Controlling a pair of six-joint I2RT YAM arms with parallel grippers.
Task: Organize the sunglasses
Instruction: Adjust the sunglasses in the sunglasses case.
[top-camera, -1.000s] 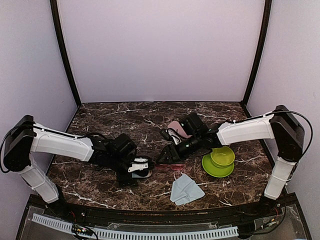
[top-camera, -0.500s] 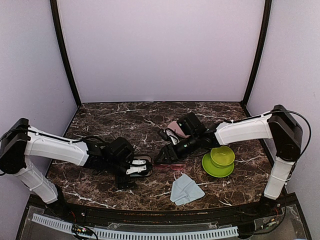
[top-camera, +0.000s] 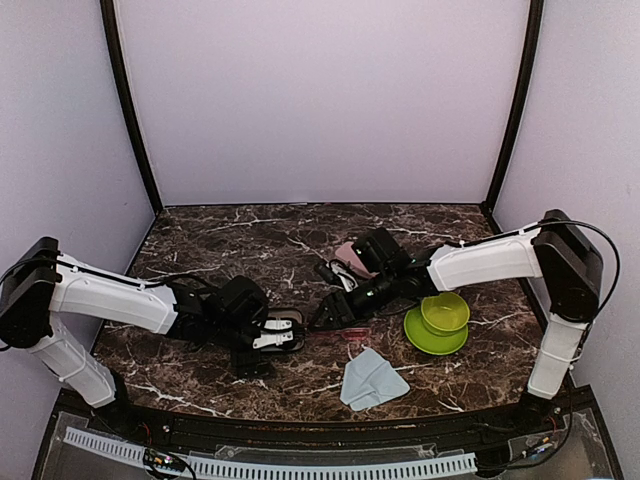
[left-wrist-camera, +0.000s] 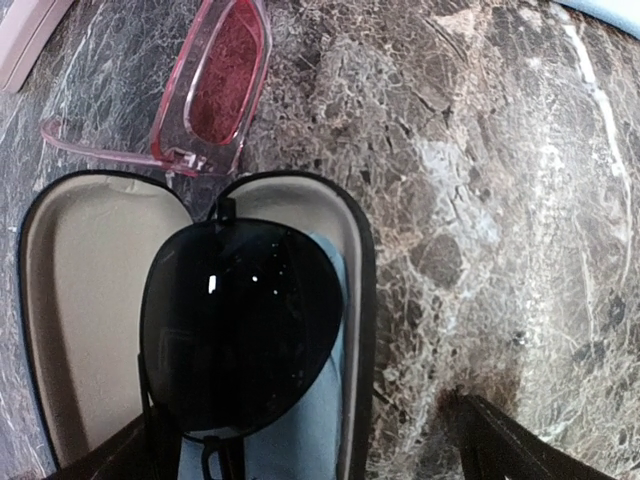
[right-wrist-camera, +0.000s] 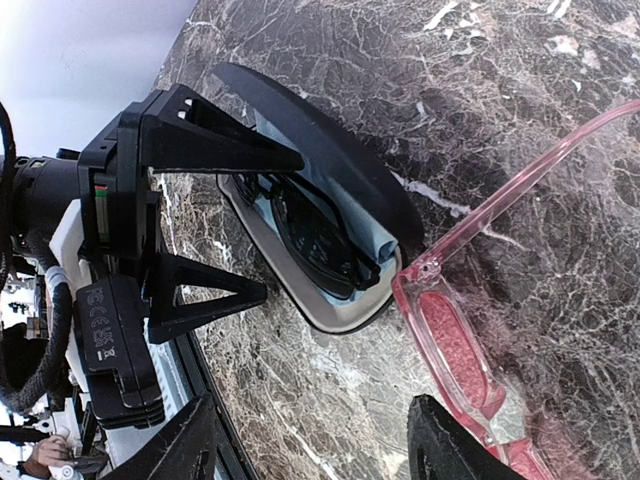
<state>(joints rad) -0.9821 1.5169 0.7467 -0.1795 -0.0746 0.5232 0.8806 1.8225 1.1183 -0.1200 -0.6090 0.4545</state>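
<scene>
Closest to the arm bases there's a folded light blue cloth lying flat on the dark marble table. Just behind it and to the left, the left gripper is spread wide, one finger on either side of the end of an open black glasses case, not gripping anything. The black sunglasses are sitting inside that case, folded, on top of a light blue liner cloth. The red-pink sunglasses are out on the marble right next to the case rim, basically touching it as far as I can tell. The right gripper hangs just over them, fingers apart and empty. Off to the right there's a lime green bowl on a matching plate, and furthest back a pink hard case, partly hidden by the right arm.
</scene>
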